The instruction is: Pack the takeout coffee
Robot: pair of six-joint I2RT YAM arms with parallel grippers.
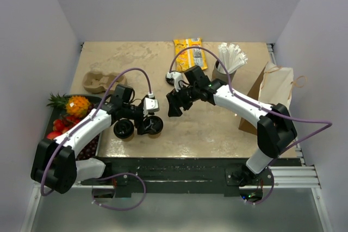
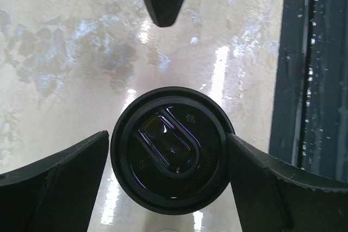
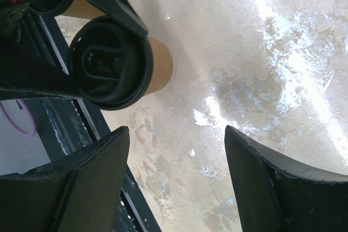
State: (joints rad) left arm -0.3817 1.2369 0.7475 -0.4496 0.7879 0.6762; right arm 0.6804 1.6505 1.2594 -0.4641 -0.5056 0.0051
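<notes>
one brown paper cup [image 1: 151, 126] with a black lid [image 2: 171, 150] stands on the table [image 1: 217, 129], near the front edge and a bit left of the middle. the other cup [image 1: 124, 129] has a black lid too and stands just beside it on the left.

the left gripper [image 2: 168, 140] sits over the first cup, with one finger [image 2: 54, 188] on each side of the lid. the fingers are spread wide. they are so close to the lid that i cannot tell if they squeeze it or only touch it. the left arm [image 1: 81, 131] comes from the front left corner, leans to the right and turns at the wrist toward the cups.

the right gripper [image 3: 175, 131] hangs just behind and to the right of the cups. it is spread open, with only bare table between its fingers. the right arm [image 1: 244, 104] goes up from its base, bends at the elbow and reaches left across the table.

a cardboard carrier [image 1: 100, 80] lies farther back on the left. a pile of fruit [image 1: 68, 115] sits at the left edge.
</notes>
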